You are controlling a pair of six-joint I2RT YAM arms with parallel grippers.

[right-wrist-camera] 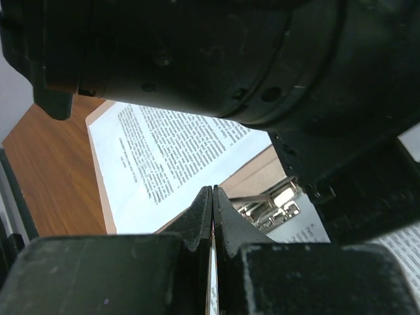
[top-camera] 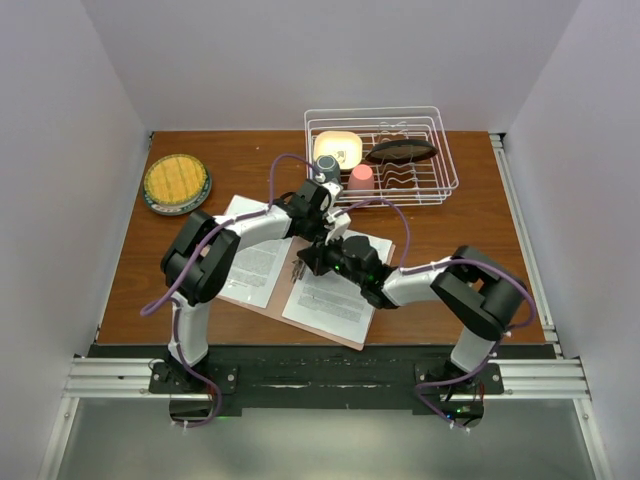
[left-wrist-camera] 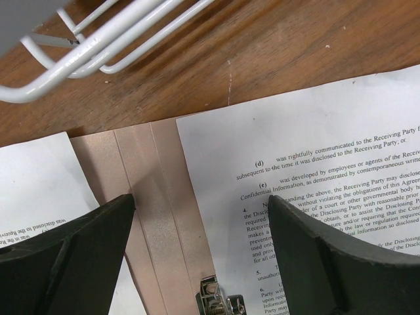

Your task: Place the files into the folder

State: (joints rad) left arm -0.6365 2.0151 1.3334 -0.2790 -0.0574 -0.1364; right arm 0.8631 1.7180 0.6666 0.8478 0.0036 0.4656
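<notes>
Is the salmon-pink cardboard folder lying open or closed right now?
Open. The salmon-pink cardboard folder lies spread flat, a white printed sheet on each leaf, its spine and silver metal clip bare between them.

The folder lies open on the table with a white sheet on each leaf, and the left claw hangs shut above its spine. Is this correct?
Not quite: the left claw is open, not shut. The left wrist view shows its fingers wide apart above the spine of the folder. The rest holds.
</notes>
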